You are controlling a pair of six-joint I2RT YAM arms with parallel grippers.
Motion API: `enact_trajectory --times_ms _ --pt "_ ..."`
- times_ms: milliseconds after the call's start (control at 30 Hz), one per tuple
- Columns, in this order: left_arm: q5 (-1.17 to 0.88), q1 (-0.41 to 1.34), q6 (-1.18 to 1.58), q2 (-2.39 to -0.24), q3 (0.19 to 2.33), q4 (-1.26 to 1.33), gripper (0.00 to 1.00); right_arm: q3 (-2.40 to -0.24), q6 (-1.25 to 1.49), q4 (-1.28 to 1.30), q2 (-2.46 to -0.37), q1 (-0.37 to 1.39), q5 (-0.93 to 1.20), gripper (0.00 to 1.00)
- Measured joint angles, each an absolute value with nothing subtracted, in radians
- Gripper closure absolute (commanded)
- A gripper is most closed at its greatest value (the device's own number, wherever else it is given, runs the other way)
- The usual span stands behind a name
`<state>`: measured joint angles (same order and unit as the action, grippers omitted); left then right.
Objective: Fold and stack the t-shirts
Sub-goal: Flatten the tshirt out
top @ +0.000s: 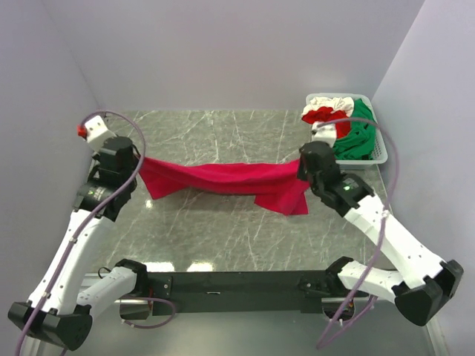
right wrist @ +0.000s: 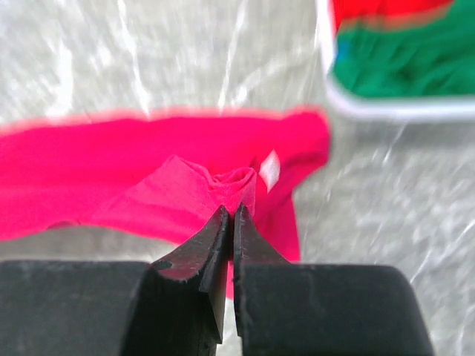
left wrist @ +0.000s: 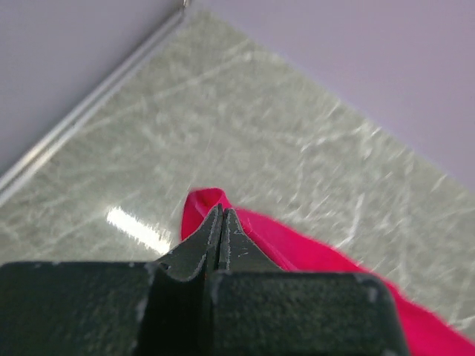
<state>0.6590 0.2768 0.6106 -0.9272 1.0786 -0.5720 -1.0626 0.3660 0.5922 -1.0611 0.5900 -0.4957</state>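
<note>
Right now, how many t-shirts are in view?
4: crimson t-shirt held between left pincer and right pincer; white t-shirt, red t-shirt and green t-shirt in the basket; more may be hidden.

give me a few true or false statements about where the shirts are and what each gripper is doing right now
1. The crimson t-shirt spans from the left gripper to the right gripper. True.
2. The left gripper is open and clear of the cloth. False: it is shut on an edge of the crimson t-shirt.
3. The white basket stands at the far right of the table, with a green shirt in it. True.
4. The right gripper holds the green shirt. False: it is shut on a bunched fold of the crimson t-shirt; the green shirt lies in the basket.
</note>
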Motion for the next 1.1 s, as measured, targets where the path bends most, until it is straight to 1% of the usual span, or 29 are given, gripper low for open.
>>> enact_trajectory --times_ms 167,367,533,700,800,900,1000,1100 --pt "0.657 0.266 0.554 -0.918 1.278 -0.586 0.99 -1.328 0.300 0.648 -1.001 0.588 -0.527 1.00" --pt "0.590 0.265 0.490 -0.863 1.532 -0.590 0.99 -1.655 0.242 0.719 -0.917 0.588 -0.523 1.00" --pt "0.518 0.265 0.474 -0.804 1.672 -0.622 0.99 -1.838 0.218 0.805 -0.844 0.589 -0.456 1.00" --pt "0.444 0.265 0.464 -0.780 1.832 -0.684 0.99 -2.053 0.209 0.870 -0.816 0.589 -0.359 1.00" --pt "0.394 0.265 0.464 -0.781 1.919 -0.717 1.00 -2.116 0.205 0.878 -0.808 0.589 -0.318 1.00" --pt "0.359 0.265 0.464 -0.781 1.944 -0.728 0.99 -2.117 0.200 0.877 -0.797 0.588 -0.294 1.00" --pt "0.347 0.265 0.464 -0.785 1.902 -0.725 0.99 -2.067 0.192 0.861 -0.794 0.588 -0.290 1.00" --pt "0.347 0.265 0.464 -0.811 1.812 -0.715 0.99 -1.968 0.178 0.817 -0.796 0.588 -0.307 1.00"
